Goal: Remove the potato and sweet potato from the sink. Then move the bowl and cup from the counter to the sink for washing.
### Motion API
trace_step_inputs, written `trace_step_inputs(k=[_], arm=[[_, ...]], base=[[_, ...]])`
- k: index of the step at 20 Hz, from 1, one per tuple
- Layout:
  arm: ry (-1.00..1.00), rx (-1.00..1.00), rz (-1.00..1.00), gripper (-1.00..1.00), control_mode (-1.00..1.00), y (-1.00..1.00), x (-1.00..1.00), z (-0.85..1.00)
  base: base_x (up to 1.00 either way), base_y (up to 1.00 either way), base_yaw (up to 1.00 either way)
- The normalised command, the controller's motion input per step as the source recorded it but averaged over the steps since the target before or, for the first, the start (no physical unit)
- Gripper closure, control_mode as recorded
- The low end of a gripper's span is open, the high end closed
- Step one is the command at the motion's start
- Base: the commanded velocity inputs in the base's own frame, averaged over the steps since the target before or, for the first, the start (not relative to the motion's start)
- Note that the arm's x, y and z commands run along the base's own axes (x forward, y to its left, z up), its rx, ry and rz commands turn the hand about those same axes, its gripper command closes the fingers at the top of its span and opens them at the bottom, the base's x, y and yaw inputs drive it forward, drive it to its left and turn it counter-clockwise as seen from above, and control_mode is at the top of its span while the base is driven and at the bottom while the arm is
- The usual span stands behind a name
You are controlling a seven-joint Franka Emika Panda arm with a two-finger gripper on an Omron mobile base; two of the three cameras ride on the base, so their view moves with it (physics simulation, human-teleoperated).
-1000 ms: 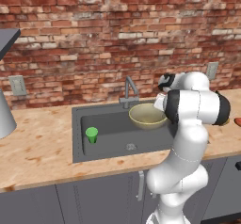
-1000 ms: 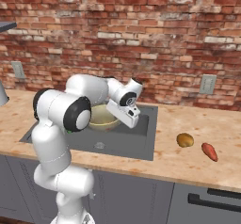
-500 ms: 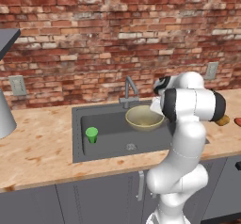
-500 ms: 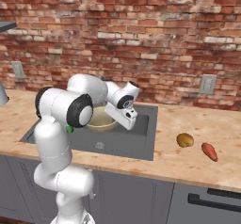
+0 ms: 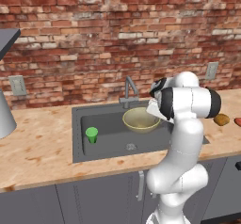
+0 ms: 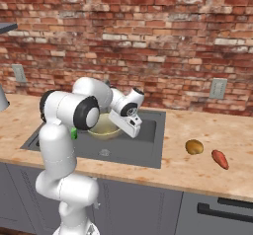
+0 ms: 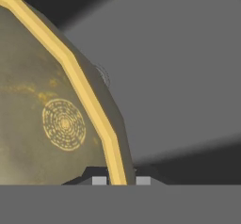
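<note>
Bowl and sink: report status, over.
Gripper astride the bowl rim, jaws one each side, low over the sink. Cup in the basin. Potato and sweet potato on the counter. Nothing in the way.

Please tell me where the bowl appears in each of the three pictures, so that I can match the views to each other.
Left base view: the bowl is held over the sink, right of centre, below the tap.
Right base view: left of centre, partly behind the arm, over the same basin.
Hand view: its speckled inside and pale rim fill the left side, the gripper straddling the rim.
Shared landmark: the sink.
</note>
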Motion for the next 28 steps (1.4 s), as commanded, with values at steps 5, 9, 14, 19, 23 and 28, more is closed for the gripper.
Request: trace_step_inputs(k=[5, 9, 14, 19, 23, 28], arm=[[0.0, 0.0, 0.0, 1.0, -1.0, 0.06, 0.11, -0.19], [0.0, 0.0, 0.0, 1.0, -1.0, 0.05, 0.1, -0.19], [0.0, 0.0, 0.0, 1.0, -1.0, 0.05, 0.11, -0.19], [-0.01, 0.0, 0.0, 1.0, -1.0, 0.08, 0.12, -0.2], [-0.01, 0.0, 0.0, 1.0, -1.0, 0.08, 0.13, -0.2], [0.0, 0.0, 0.0, 1.0, -1.0, 0.09, 0.14, -0.21]], base=[[0.0, 0.0, 0.0], [0.0, 0.0, 0.0], [0.0, 0.0, 0.0], [0.0, 0.0, 0.0], [0.0, 0.0, 0.0], [0.0, 0.0, 0.0]])
